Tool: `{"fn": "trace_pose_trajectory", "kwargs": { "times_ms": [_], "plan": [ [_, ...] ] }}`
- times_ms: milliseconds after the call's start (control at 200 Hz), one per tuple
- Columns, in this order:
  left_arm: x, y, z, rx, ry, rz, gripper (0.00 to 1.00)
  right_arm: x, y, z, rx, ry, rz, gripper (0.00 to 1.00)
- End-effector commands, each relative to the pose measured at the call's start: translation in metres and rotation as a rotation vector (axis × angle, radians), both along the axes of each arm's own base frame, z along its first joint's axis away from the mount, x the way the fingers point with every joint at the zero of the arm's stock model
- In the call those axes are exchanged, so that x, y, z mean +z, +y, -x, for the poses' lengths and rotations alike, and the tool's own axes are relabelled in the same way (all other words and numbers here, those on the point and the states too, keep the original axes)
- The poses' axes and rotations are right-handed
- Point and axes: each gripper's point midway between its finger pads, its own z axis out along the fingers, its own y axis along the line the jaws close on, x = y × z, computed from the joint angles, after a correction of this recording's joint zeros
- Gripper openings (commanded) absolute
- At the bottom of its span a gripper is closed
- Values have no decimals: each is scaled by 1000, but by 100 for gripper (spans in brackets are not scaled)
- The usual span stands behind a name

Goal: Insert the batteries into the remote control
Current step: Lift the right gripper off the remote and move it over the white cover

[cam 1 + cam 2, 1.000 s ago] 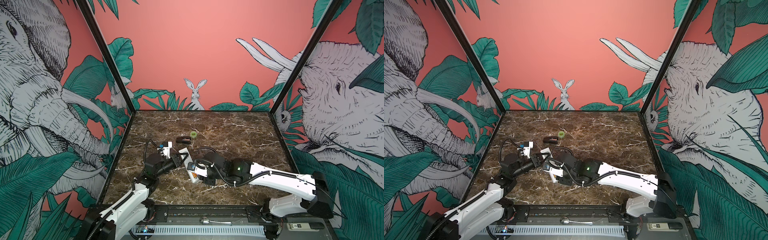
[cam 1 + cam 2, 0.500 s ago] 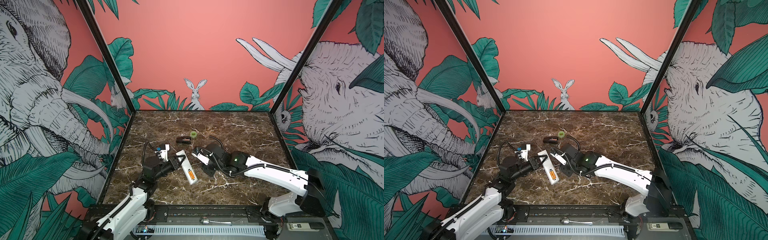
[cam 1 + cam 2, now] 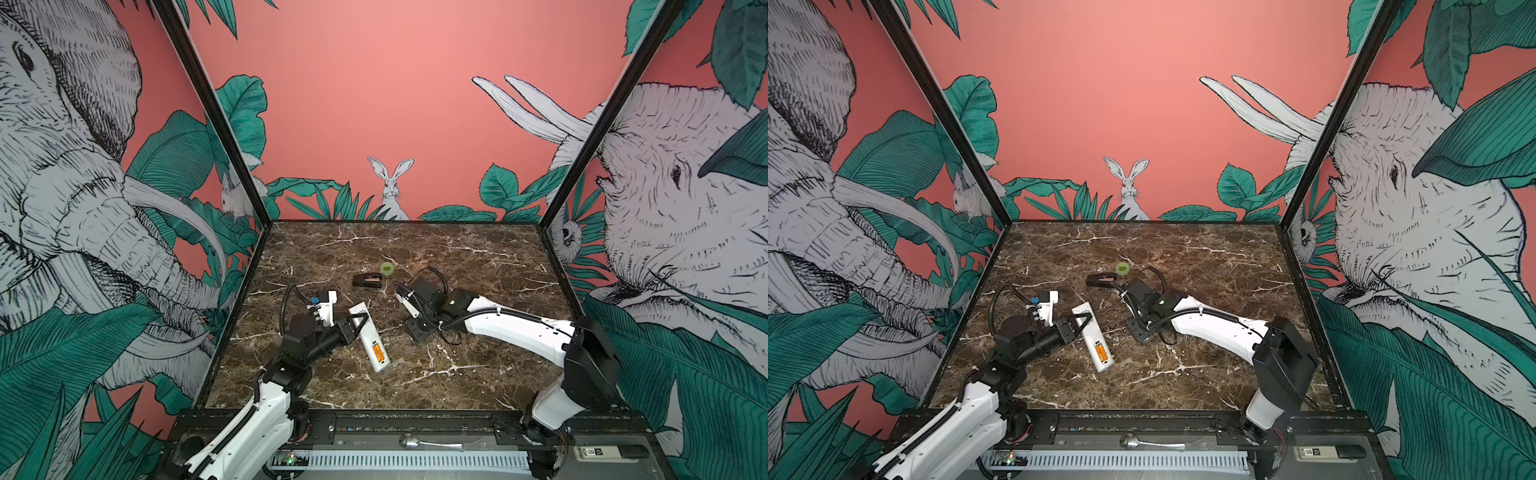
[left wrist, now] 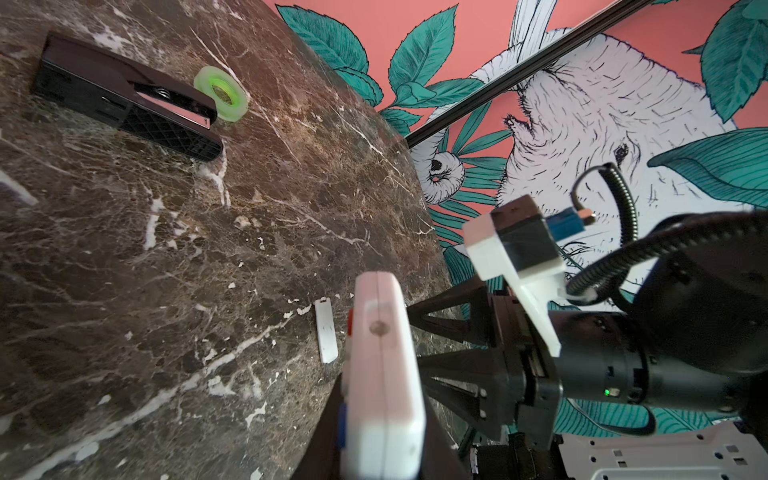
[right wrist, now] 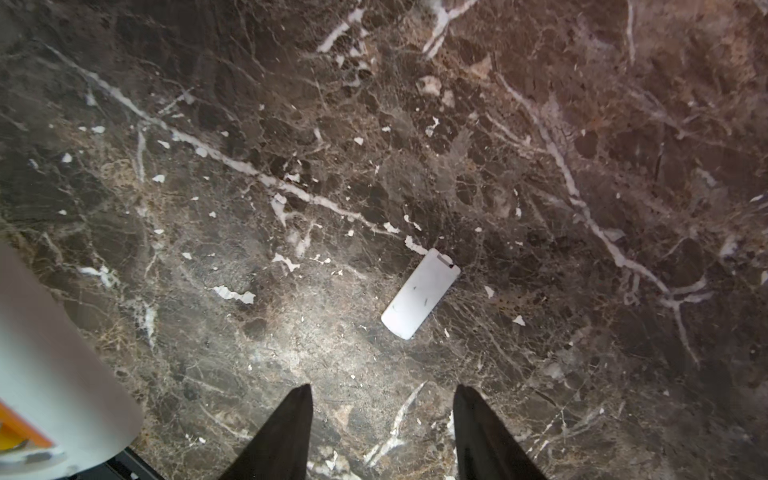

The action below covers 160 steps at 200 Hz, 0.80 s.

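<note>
The white remote control is held slanted above the marble, back up, with its compartment uncovered. Two orange batteries sit side by side in it. My left gripper is shut on the remote's far half; up close its dark fingers clamp the remote's sides. My right gripper is open and empty, pointing down at bare marble to the right of the remote. In both top views it hangs well above the table. A small white battery cover lies flat beyond its fingertips.
A black wedge-shaped stapler-like object and a small green tape roll lie behind the remote, towards the back. Black posts and printed walls close in the marble table on three sides. A spoon rests on the front rail.
My right gripper has left the remote's near end, swung back and to the right, and opened wider. The batteries now show in the remote. The left gripper keeps its hold.
</note>
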Motion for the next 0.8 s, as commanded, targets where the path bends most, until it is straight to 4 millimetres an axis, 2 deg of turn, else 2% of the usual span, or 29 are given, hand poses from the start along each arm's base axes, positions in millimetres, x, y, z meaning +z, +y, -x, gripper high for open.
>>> {"fn": "trace_pose_trajectory", "kwargs": {
  "times_ms": [0, 335, 680, 705, 725, 795],
  "plan": [
    [0, 4, 1, 8, -37, -27, 0, -4, -4, -6, -56, 27, 17, 61],
    [-1, 9, 8, 4, -72, -82, 0, -30, -6, -25, -108, 62, 70, 68],
    [-3, 14, 12, 17, -94, -99, 0, -55, -10, -39, -147, 87, 101, 67],
    [-3, 14, 12, 17, -96, -100, 0, -55, -10, -40, -148, 86, 100, 67],
    [-3, 14, 12, 17, -95, -102, 0, -48, -3, -45, -148, 72, 78, 67],
    [-5, 15, 12, 17, -95, -107, 0, -50, -1, -47, -151, 73, 75, 67]
  ]
}}
